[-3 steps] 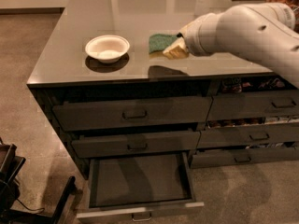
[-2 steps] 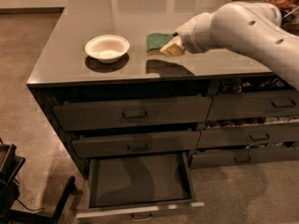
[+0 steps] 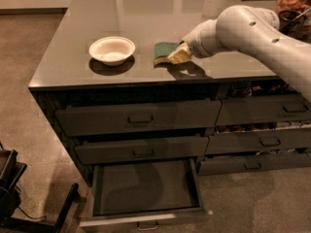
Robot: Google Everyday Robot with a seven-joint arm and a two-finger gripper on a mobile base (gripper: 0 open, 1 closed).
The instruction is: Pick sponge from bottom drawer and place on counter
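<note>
Pale grey robot arm (image 3: pixel 252 30): thick, rounded, smooth-shelled. It enters from the upper right edge of the view and slopes down across the counter, narrowing towards the wrist.

Gripper (image 3: pixel 187 47): at the arm's tip, low over the counter and well inside its front edge. It is clamped on one end of the sponge.

Small wavy-edged sponge (image 3: pixel 166 50): dark green scouring top over a pale yellow layer. It juts out from the gripper's tip, with the gripped end raised so the yellow layer shows. Its far end is at the counter surface; whether it touches cannot be told.

Large glossy grey rectangular counter (image 3: pixel 146 13): directly beneath the gripper, with a dark shadow under the wrist.

Round white bowl (image 3: pixel 112 50): upright on the counter, past the sponge's free end and apart from it.

Wide, shallow dark grey bottom drawer (image 3: pixel 146 188): pulled open far below the gripper and in front of it, its flat dark interior exposed.

Two dark-fronted drawers (image 3: pixel 138 118): closed, stacked between the counter edge and the bottom drawer.

Glass jar (image 3: pixel 291 8): behind the arm at the upper right.
</note>
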